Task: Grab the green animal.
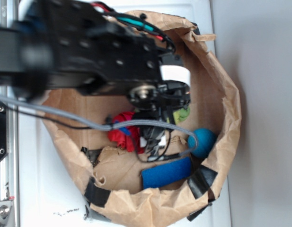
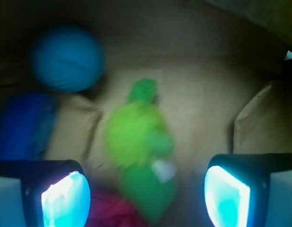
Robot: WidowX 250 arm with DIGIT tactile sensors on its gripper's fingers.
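The green animal (image 2: 138,146) lies on the brown paper floor of the bag, with a fuzzy yellow-green body and a darker green head toward the bottom of the wrist view. In the exterior view only a green scrap of the green animal (image 1: 182,114) shows beside the arm. My gripper (image 2: 146,196) hangs above it, open, with the two fingers (image 2: 65,198) wide apart on either side of the toy and nothing between them touching. In the exterior view the gripper (image 1: 157,135) is low inside the bag, mostly hidden by the arm and cables.
A teal ball (image 1: 203,142) rests against the bag wall. A blue block (image 1: 166,172) lies near the front. A red ruffled cloth ball (image 1: 124,132) sits beside the gripper. The crumpled paper bag rim (image 1: 228,109) rings everything.
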